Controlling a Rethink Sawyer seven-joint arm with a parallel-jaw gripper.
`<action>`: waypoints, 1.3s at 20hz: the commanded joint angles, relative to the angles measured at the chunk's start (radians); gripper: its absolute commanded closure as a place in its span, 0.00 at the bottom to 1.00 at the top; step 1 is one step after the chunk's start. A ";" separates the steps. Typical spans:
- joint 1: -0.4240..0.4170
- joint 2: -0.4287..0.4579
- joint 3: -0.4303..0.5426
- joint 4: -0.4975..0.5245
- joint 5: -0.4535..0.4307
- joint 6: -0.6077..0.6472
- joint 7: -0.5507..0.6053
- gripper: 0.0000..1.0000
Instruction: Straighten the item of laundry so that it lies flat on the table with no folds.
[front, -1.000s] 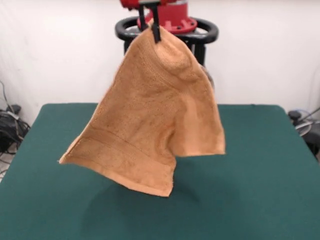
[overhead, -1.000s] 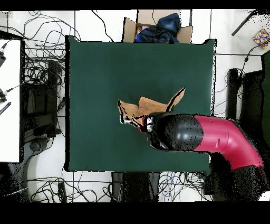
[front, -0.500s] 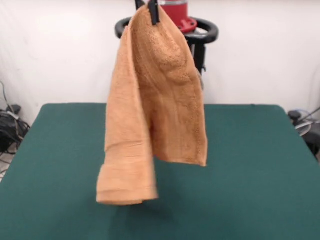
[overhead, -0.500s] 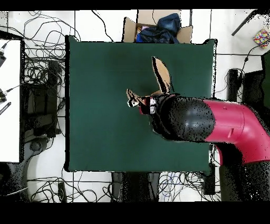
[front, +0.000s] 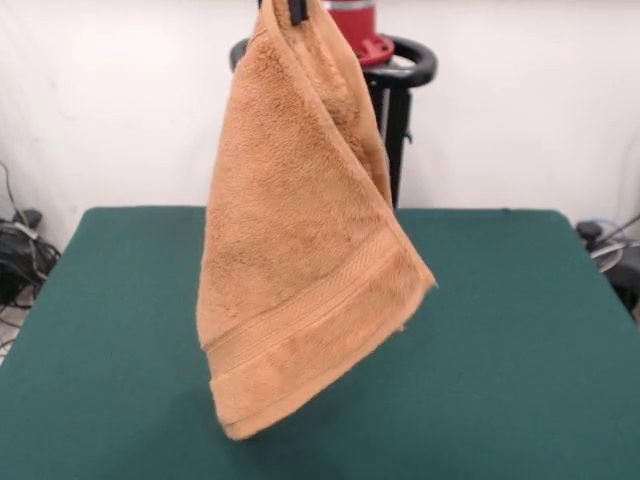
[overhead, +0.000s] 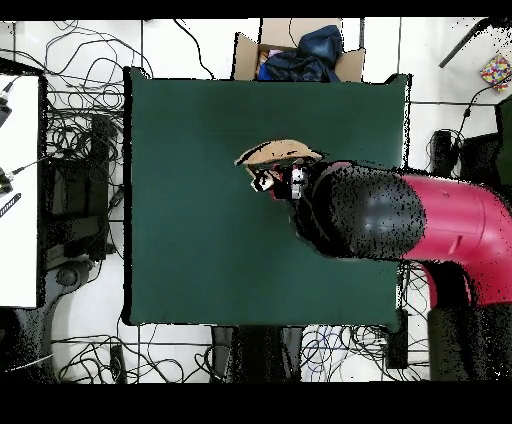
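Observation:
The orange-tan towel (front: 300, 250) hangs in the air from one corner, clear of the dark green table (front: 520, 330). Its woven border band runs diagonally near the bottom, and its lowest corner hangs just above the tabletop. My gripper (front: 296, 10) is at the top edge of the front view, shut on the towel's top corner. In the overhead view the towel (overhead: 280, 153) shows only as a thin orange strip beside the gripper (overhead: 280, 180), which sits at the end of the red and black arm (overhead: 400, 220) over the table's middle (overhead: 200, 250).
The robot's pedestal (front: 400, 70) stands behind the table. A cardboard box with dark cloth (overhead: 300, 50) sits past the table's far edge. Cables (overhead: 80, 140) lie on the floor to the left. A white surface (overhead: 18, 190) is at far left.
The hanging towel has swung and turned, from spread wide, to narrow and folded over, now with a diagonal band. The gripper rose and moved farther out over the table.

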 joint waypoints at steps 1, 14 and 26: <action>0.018 -0.031 0.050 -0.018 0.039 0.015 -0.092 1.00; 0.109 -0.015 -0.022 -0.113 -0.009 0.088 0.042 1.00; 0.207 0.050 -0.095 -0.119 -0.018 -0.103 0.169 1.00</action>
